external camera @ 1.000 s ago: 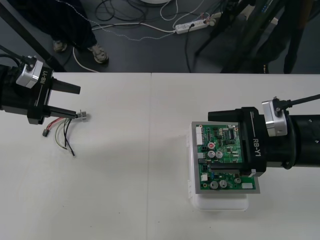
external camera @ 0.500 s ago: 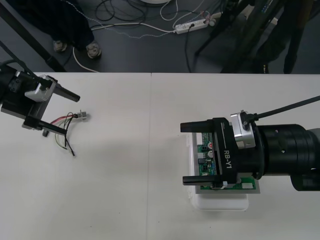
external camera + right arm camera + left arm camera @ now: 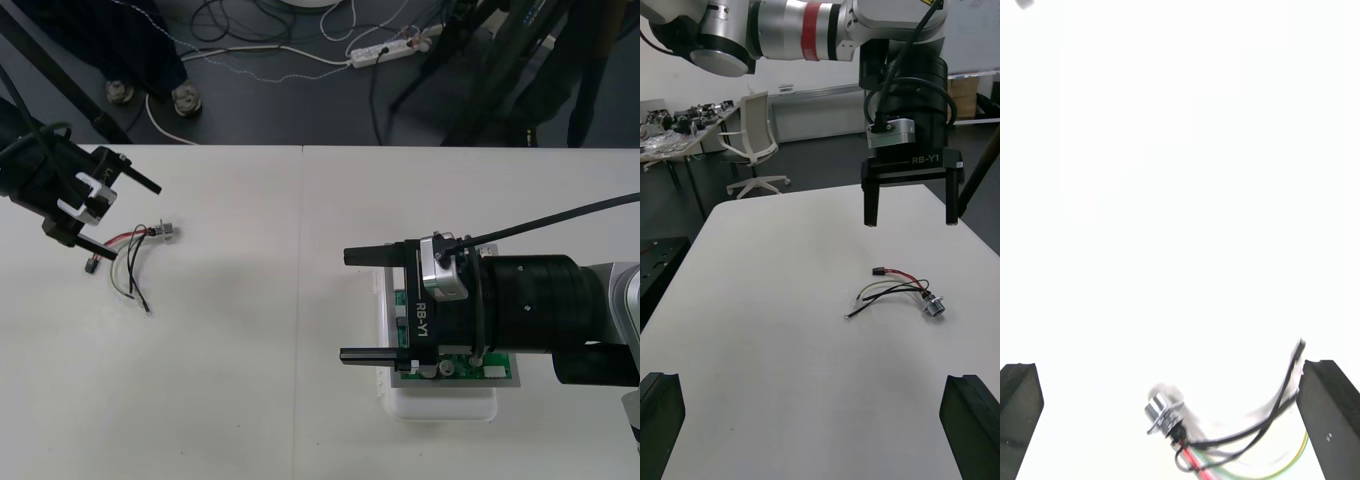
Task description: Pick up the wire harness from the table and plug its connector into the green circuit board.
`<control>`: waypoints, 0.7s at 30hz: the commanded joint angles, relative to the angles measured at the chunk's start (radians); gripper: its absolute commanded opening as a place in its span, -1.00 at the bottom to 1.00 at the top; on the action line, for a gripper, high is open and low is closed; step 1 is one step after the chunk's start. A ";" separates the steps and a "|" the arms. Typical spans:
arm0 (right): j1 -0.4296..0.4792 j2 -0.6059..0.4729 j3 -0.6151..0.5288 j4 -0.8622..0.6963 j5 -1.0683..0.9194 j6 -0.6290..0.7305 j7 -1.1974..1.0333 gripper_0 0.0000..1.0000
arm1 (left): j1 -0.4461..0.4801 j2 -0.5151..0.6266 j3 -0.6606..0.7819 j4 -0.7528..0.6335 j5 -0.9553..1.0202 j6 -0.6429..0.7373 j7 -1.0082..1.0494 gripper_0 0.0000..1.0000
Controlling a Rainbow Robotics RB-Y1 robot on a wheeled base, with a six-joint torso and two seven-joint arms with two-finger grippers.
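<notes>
We see the small wire harness of thin red, black and green wires (image 3: 125, 255) lying loose on the plain light table (image 3: 250, 350), towards its left side, well apart from the board. Its round metal flanged socket (image 3: 166, 231) points to the table's middle and its small black plug (image 3: 91, 266) lies at the other end, unplugged. The left gripper (image 3: 137, 221) hangs just over the harness with its black fingers (image 3: 1019, 420) spread wide and nothing between them; from its wrist we see the socket (image 3: 1160, 409) lying between the two fingers. Over on the right, the right gripper (image 3: 345, 306) hovers above the green circuit board (image 3: 460, 365) on its white base (image 3: 445, 405), its jaws also wide apart and empty, pointing across the table at the harness (image 3: 895, 292) and the left gripper (image 3: 911, 217)
</notes>
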 commanded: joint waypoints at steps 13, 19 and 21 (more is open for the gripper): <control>0.023 0.022 0.106 0.039 0.010 0.093 0.123 1.00 | -0.291 0.092 -0.394 0.022 -0.008 0.256 -0.479 1.00; 0.023 0.022 0.103 0.039 -0.008 0.098 0.144 1.00 | -0.360 0.094 -0.531 0.022 -0.013 0.328 -0.671 1.00; 0.021 0.022 0.096 0.039 -0.024 0.098 0.149 1.00 | -0.383 0.094 -0.569 0.024 -0.013 0.343 -0.728 1.00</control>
